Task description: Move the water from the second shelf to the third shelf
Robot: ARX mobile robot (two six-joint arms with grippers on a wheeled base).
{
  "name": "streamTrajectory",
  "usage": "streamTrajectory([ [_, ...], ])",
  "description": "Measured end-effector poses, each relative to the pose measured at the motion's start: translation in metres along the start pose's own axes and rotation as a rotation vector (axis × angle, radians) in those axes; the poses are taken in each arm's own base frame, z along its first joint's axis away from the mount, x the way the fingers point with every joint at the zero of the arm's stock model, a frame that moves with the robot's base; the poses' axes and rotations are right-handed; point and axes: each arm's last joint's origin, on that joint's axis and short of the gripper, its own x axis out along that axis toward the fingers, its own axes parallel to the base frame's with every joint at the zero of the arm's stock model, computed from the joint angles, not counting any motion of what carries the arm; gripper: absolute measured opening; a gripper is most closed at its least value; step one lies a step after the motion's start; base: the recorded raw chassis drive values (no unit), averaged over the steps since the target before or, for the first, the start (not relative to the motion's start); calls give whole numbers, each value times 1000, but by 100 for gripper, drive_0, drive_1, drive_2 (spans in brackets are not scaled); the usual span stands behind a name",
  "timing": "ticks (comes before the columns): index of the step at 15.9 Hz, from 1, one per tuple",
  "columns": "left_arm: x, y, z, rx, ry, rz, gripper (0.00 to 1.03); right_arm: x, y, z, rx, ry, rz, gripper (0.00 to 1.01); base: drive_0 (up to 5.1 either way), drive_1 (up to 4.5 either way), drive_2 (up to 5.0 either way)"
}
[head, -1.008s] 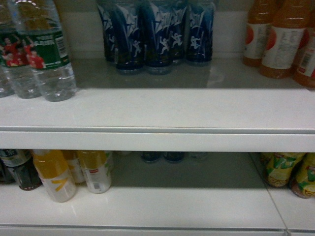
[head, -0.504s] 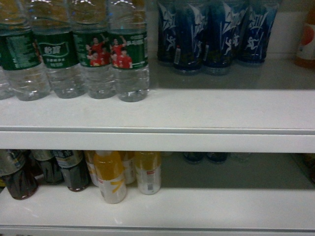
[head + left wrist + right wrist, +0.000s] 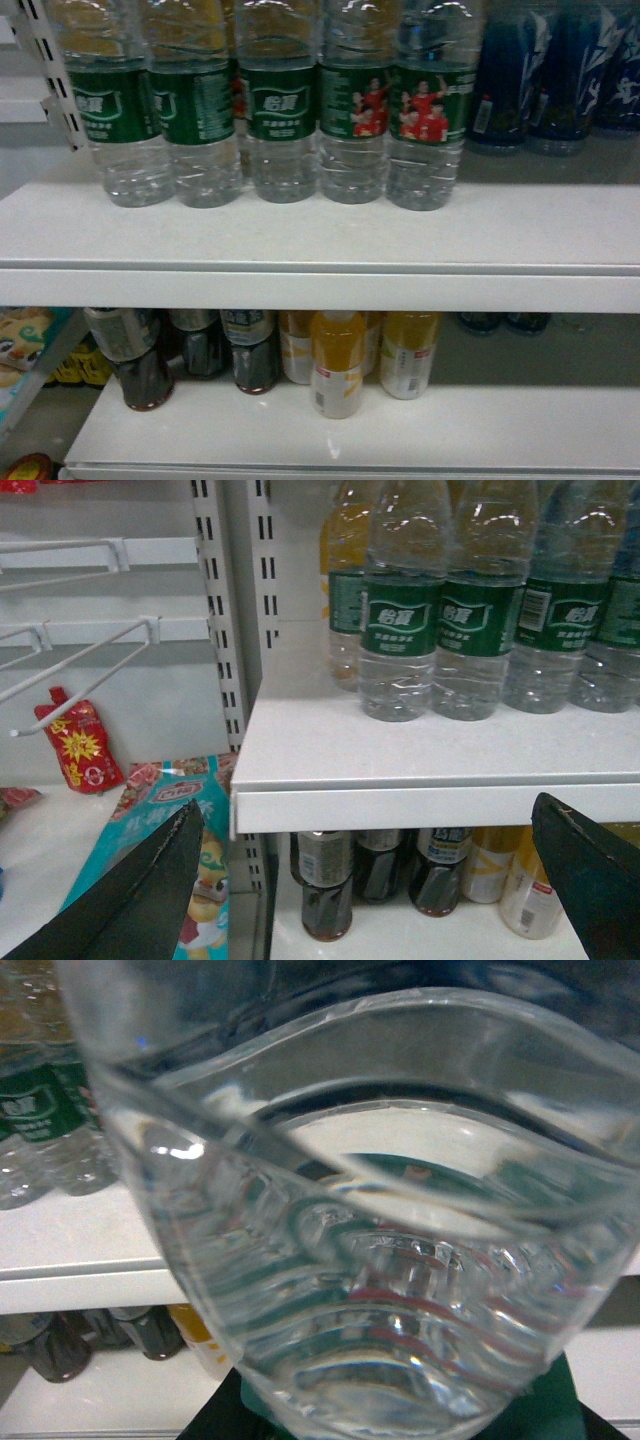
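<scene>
Several water bottles (image 3: 283,120), clear with dark green labels, stand in a row on the upper white shelf (image 3: 320,240); the left wrist view shows the same water bottles (image 3: 400,630). Another water bottle (image 3: 370,1210) fills the right wrist view, its ribbed body and green label pressed between the dark jaws of my right gripper (image 3: 400,1425), which is shut on it. My left gripper (image 3: 370,880) is open and empty, its black fingers (image 3: 150,890) spread wide in front of the shelf's left end. Neither gripper shows in the head view.
On the lower shelf (image 3: 480,425) stand dark drink bottles (image 3: 145,360) and yellow drink bottles (image 3: 338,365). Blue bottles (image 3: 560,80) stand right of the water. Left of the slotted shelf post (image 3: 230,630) are wire hooks (image 3: 80,670) and snack bags (image 3: 150,810).
The head view has swung left along the shelves: the water row has come from the left edge to the middle, and the blue bottles have slid to the right edge and the orange bottles off to the right.
</scene>
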Motion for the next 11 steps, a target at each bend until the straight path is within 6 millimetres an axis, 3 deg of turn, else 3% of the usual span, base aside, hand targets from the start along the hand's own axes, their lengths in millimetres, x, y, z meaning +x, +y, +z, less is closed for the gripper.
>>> streamTrajectory([
  [11, 0, 0, 0, 0, 0, 0, 98, 0, 0, 0, 0, -2, 5, 35, -471, 249, 232],
])
